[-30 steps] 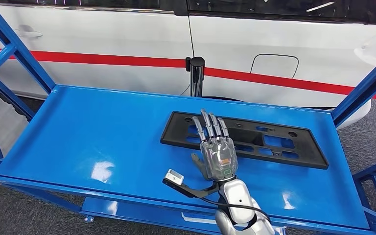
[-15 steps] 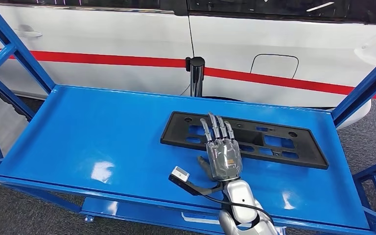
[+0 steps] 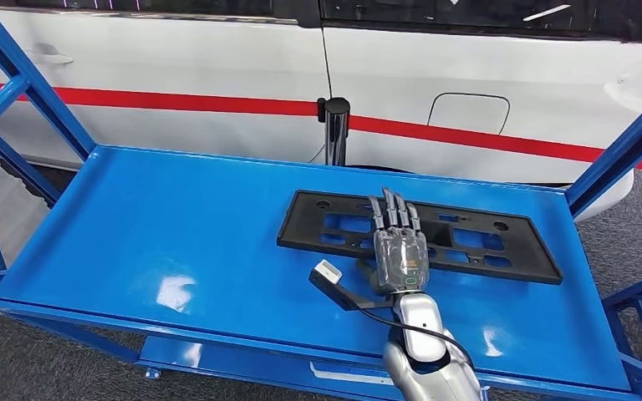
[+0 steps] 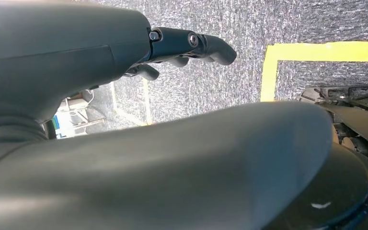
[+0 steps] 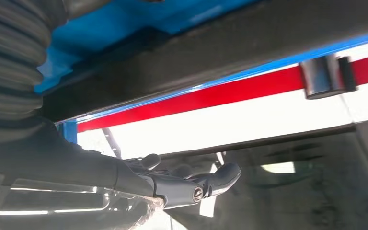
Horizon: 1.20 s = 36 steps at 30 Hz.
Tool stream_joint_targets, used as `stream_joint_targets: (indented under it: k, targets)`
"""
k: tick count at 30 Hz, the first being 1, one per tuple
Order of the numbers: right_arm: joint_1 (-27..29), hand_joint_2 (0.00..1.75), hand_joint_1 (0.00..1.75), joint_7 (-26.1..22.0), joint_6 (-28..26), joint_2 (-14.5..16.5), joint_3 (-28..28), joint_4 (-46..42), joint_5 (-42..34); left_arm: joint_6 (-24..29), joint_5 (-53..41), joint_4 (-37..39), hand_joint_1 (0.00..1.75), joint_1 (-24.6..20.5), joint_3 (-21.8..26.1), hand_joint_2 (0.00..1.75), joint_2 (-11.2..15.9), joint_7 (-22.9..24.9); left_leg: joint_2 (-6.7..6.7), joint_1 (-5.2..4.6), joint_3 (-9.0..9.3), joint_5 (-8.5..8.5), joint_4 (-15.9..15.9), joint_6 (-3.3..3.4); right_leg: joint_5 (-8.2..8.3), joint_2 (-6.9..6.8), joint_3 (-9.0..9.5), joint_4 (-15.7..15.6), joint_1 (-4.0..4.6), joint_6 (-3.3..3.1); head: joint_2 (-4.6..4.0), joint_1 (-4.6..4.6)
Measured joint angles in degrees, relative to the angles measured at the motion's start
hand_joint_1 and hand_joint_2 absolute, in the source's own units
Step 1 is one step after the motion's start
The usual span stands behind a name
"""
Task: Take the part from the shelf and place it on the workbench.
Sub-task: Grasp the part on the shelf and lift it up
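Reaching: your right hand [image 3: 399, 251] has slid further over the part [image 3: 468, 242] — fingers flat, nothing held — grip pending

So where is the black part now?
In the head view the black part lies flat on the right half of the blue shelf, toward its far edge, with the right hand over its middle.
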Motion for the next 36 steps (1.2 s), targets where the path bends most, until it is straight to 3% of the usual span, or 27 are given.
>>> stream_joint_targets:
  k: [12, 15, 17, 21, 22, 30, 36]
  targets:
    - [-0.77, 1.75, 0.00, 2.31, -1.55, -1.35, -1.23, 1.33, 0.00, 0.12, -0.42, 0.00, 0.00, 0.00, 0.30, 0.00, 0.00, -0.03, 0.02, -0.01, 0.20, -0.02, 0.00, 0.03, 0.00, 0.00, 0.22, -0.03, 0.00, 0.00, 0.00, 0.01]
    - [-0.80, 1.75, 0.09, 2.35, -1.55, -1.48, -1.23, 1.37, 0.00, 0.12, -0.42, 0.00, 0.00, 0.00, 0.42, 0.00, 0.00, -0.03, 0.02, -0.01, 0.22, -0.02, 0.00, 0.03, 0.00, 0.00, 0.24, -0.03, 0.00, 0.00, 0.00, 0.01]
    - [-0.80, 1.75, 0.27, 2.40, -1.55, -1.53, -1.22, 1.40, 0.01, 0.13, -0.41, 0.00, 0.00, 0.00, 0.50, 0.00, 0.00, -0.02, 0.02, -0.01, 0.24, -0.02, 0.00, 0.03, 0.00, 0.00, 0.25, -0.03, 0.00, 0.00, 0.00, 0.01]
    - [-0.69, 1.75, 1.47, 2.42, -1.55, -1.63, -1.21, 1.48, 0.06, 0.18, -0.42, 0.00, 0.00, 0.00, 0.56, 0.00, 0.00, 0.09, 0.02, -0.01, 0.24, -0.02, 0.00, 0.03, 0.00, 0.00, 0.25, -0.03, 0.00, 0.00, 0.00, 0.01]
    - [-0.61, 1.75, 1.58, 2.42, -1.54, -1.68, -1.20, 1.51, 0.08, 0.20, -0.44, 0.00, 0.00, 0.00, 0.56, 0.00, 0.00, 0.13, 0.02, -0.01, 0.24, -0.02, 0.00, 0.03, 0.00, 0.00, 0.25, -0.03, 0.00, 0.00, 0.00, 0.01]
    - [0.41, 1.75, 1.74, 2.29, -0.90, -1.79, -1.17, 1.54, 0.11, 0.63, -1.05, 0.00, 0.00, -0.01, 0.56, 0.00, 0.00, 0.21, 0.02, 0.00, 0.24, -0.03, 0.00, 0.03, -0.01, 0.00, 0.24, -0.02, 0.00, 0.00, 0.00, 0.00]
    - [0.90, 1.75, 1.75, 2.02, -0.53, -1.76, -1.16, 1.26, 0.16, 0.66, -1.33, 0.00, 0.00, -0.01, 0.58, 0.00, 0.00, 0.19, 0.02, 0.00, 0.24, -0.03, 0.00, 0.04, -0.01, 0.00, 0.25, -0.02, 0.00, 0.00, 0.00, 0.01]
